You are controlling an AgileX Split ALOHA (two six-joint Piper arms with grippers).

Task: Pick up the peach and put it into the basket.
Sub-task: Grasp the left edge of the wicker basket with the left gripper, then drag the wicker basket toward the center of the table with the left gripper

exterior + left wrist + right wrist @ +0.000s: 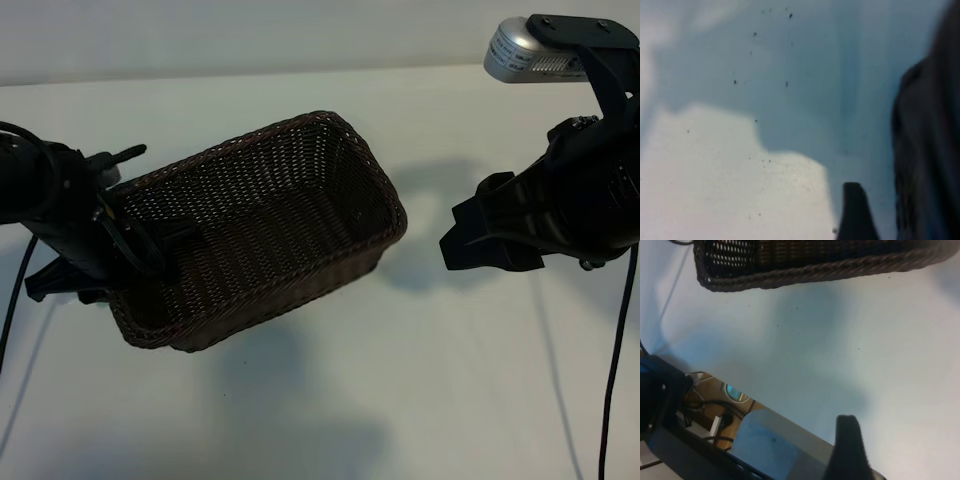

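Observation:
The dark brown wicker basket (300, 200) lies slantwise on the white table, left of centre. No peach shows in any view. My left gripper (145, 240) is at the basket's left end, with a dark part of it over the rim and inside. In the left wrist view one finger (855, 215) stands over bare table with nothing against it, and a dark blurred shape (930, 150) fills the side. My right gripper (468, 240) hovers open to the right of the basket, apart from it. Its wrist view shows one finger (847, 450), nothing held, and the basket's braided rim (815, 272).
A silver camera housing (520, 50) sits atop the right arm. Black cables hang off both arms (15, 290). The right wrist view shows the table's edge (790, 430) with cables and gear beyond it. White tabletop (420, 400) stretches in front of the basket.

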